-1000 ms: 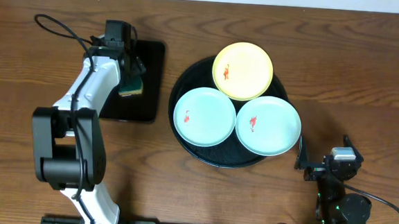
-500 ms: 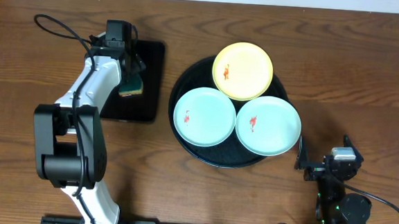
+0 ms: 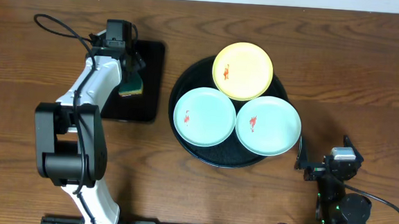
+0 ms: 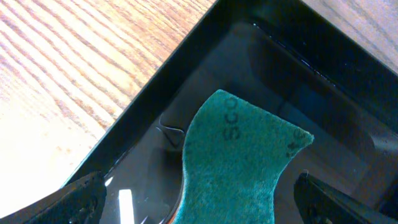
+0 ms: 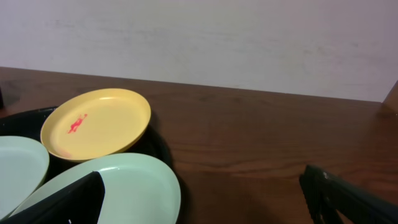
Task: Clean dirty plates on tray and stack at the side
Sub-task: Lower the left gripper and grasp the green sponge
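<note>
Almost nothing has moved in the last second. The left arm [image 3: 90, 91] only shifted a tiny bit, so no cleaning has begun. The left jaws are spread wide over the green sponge [image 4: 239, 162] in the small black tray [image 3: 152, 64]. The sponge sits between them, I think not touched yet. The right jaws, spread too, hold nothing. The three plates, one yellow [image 3: 242, 71] and two green [image 3: 204, 116] [image 3: 268, 125], lie smeared in the round tray [image 3: 184, 83]. They are well to the right of the left jaws and just left of the right jaws.

A green scouring sponge [image 4: 236, 168] lies between the left fingers [image 4: 78, 200], touching neither. It sits in a small rectangular black tray [image 4: 298, 93] that extends beyond them. A pale wall [image 5: 199, 37] stands well ahead of the right fingers [image 5: 348, 199].
</note>
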Motion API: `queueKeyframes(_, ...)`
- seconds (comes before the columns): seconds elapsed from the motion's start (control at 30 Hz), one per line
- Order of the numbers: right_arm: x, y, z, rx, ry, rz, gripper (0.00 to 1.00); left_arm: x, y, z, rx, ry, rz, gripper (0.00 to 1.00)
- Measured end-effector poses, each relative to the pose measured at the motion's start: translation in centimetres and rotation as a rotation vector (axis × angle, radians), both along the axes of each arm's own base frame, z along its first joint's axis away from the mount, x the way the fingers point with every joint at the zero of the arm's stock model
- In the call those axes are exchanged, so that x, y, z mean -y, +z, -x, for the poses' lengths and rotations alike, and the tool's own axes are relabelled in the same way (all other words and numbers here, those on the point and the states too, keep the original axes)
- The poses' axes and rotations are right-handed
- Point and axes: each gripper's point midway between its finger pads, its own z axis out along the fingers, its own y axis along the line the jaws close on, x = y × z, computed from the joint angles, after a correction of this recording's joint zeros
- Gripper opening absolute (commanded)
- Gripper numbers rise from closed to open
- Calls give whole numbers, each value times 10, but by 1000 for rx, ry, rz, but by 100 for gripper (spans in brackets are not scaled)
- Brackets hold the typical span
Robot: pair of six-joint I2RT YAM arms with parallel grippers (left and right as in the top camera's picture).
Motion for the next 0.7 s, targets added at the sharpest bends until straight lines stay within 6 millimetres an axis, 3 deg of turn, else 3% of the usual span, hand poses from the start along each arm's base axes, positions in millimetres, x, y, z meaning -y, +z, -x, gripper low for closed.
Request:
queueKeyframes(0.3, 0, 0, 0, 0, 0, 0, 99, 16, -40, -2, -57, -39, 90, 97)
queueKeyframes(0.7, 0, 0, 0, 0, 0, 0, 99, 31, -42, -6, -62, -155, 131, 97)
